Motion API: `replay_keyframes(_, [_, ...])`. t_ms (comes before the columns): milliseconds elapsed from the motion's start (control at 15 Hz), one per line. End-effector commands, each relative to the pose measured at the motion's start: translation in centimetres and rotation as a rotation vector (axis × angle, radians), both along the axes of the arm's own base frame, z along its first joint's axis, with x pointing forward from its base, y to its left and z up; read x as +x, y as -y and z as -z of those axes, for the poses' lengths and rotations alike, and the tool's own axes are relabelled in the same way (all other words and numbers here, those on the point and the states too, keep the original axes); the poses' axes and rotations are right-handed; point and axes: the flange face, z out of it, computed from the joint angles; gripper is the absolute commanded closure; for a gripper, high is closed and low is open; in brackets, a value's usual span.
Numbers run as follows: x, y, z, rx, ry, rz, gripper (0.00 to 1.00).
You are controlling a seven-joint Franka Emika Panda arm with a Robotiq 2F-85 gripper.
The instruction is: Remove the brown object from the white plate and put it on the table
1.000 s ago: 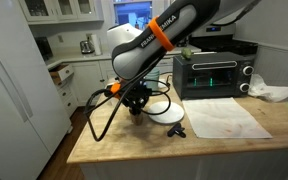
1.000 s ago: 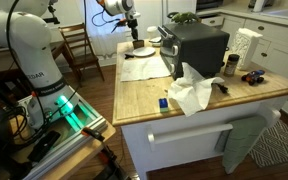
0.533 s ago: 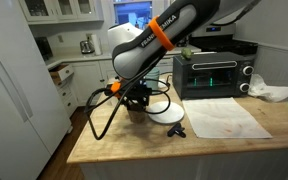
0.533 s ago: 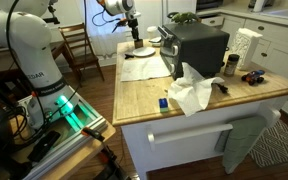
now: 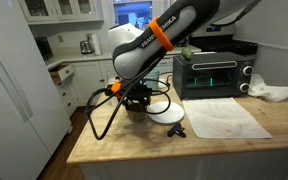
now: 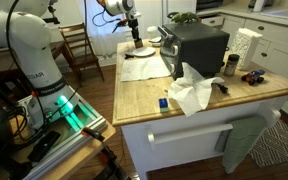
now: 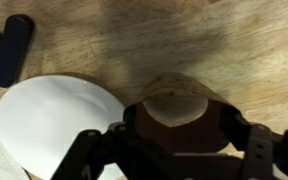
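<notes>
Placing step. Gripper point(image 7: 176, 152) is open around the brown object point(image 7: 180, 136), lower centre of wrist view. It is off the plate point(image 7: 52, 130), lower left, and over bare table point(image 7: 134, 40). Next: close the gripper again.

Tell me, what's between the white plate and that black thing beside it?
Only a thin strip of bare table. The wrist view shows the plate and the black thing lying close together, with nothing between them.
</notes>
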Motion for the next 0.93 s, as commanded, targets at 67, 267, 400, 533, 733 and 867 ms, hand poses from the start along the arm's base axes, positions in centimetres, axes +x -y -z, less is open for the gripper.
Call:
replay_keyframes(67, [0.45, -0.12, 0.29, -0.015, 0.002, -0.009, 0.54])
replay_keyframes(267, [0.39, -0.29, 0.14, -0.014, 0.002, -0.007, 0.74])
replay_keyframes(400, [0.43, -0.40, -0.03, -0.010, 0.007, -0.006, 0.88])
replay_keyframes(533, [0.63, -0.41, -0.27, -0.005, 0.018, 0.000, 1.00])
replay_keyframes(733, [0.84, -0.32, -0.63, -0.004, 0.022, -0.001, 1.00])
replay_keyframes(867, [0.81, -0.30, -0.29, 0.003, 0.016, -0.022, 1.00])
